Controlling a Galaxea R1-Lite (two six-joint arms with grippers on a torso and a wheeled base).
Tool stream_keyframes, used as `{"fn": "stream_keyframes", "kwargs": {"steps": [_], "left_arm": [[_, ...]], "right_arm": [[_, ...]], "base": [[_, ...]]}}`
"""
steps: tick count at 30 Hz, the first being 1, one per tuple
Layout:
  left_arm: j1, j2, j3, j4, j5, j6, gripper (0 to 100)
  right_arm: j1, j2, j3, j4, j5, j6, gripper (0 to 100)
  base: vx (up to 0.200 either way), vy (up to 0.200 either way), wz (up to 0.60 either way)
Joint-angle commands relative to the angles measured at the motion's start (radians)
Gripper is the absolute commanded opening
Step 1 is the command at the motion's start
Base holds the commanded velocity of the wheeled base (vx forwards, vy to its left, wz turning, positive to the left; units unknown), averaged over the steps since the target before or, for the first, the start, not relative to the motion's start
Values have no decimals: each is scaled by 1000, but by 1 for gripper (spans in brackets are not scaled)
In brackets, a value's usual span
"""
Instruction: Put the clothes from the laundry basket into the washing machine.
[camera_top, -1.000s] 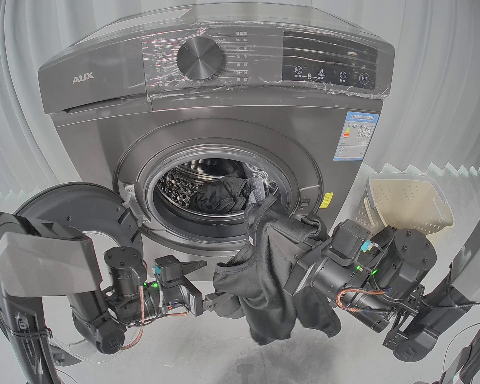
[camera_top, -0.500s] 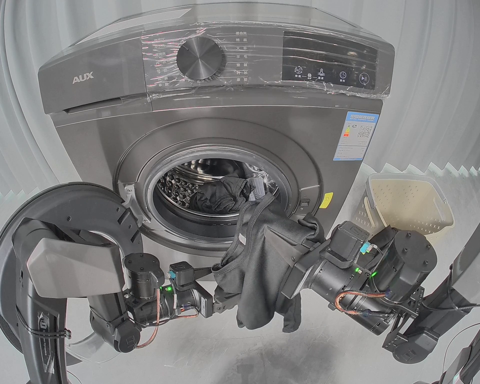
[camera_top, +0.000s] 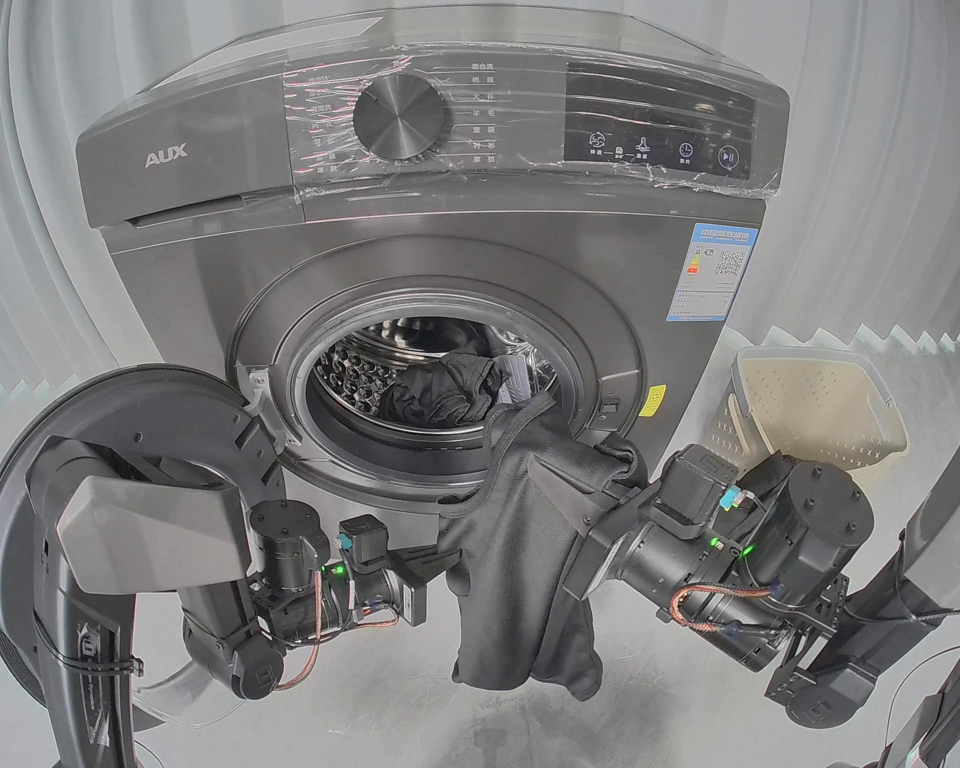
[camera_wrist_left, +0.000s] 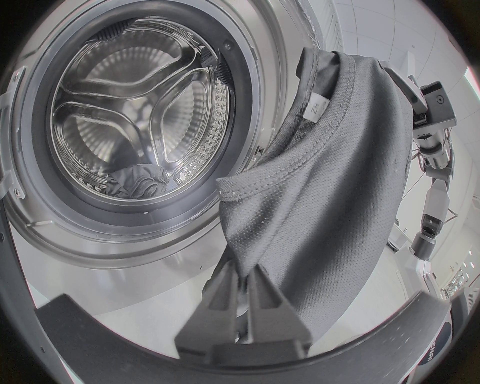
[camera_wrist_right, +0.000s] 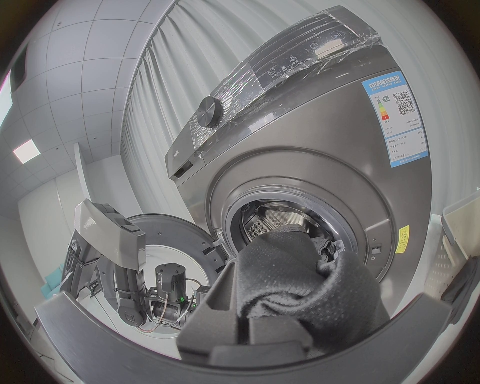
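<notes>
Here's the washing machine (camera_top: 430, 250), door (camera_top: 150, 410) swung wide to the robot's left, drum (camera_top: 370, 370) open. Inside, a black garment (camera_top: 440, 388) lies crumpled on the drum's lower part, toward the right of the opening.

Out front, the dark shirt (camera_top: 520, 560) hangs in the air just before the lower right of the opening. Its top reaches up to the rim of the port and its hem dangles above the floor. The shirt is outside the drum, not in it.

The right tool (camera_top: 565, 490) has it. The fabric is bunched and draped over the fingers, which are clamped on the upper part of the shirt beside the door ring. The wrist view shows the mesh cloth heaped over that tool (camera_wrist_right: 245, 310), with the port right behind.

The left tool (camera_top: 432, 562) sits low, at the shirt's left edge. From its own camera the fingers (camera_wrist_left: 220, 300) are drawn narrow, almost together, and a corner of the shirt's neckline comes to a point right between their tips. It looks pinched there. A small white label (camera_wrist_left: 316, 108) shows inside the collar.

Over on the right, the cream laundry basket (camera_top: 820, 400) stands on the floor beside the machine.
</notes>
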Motion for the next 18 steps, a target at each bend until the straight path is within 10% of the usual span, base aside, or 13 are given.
{"fn": "stream_keyframes", "kwargs": {"steps": [1, 18], "left_arm": [[0, -5, -1, 0, -1, 0, 0], [88, -269, 140, 0, -1, -8, 0]], "right_arm": [[-1, -1, 2, -1, 0, 0, 0], [-6, -10, 6, -1, 0, 0, 0]], "base": [[0, 0, 0], [0, 0, 0]]}}
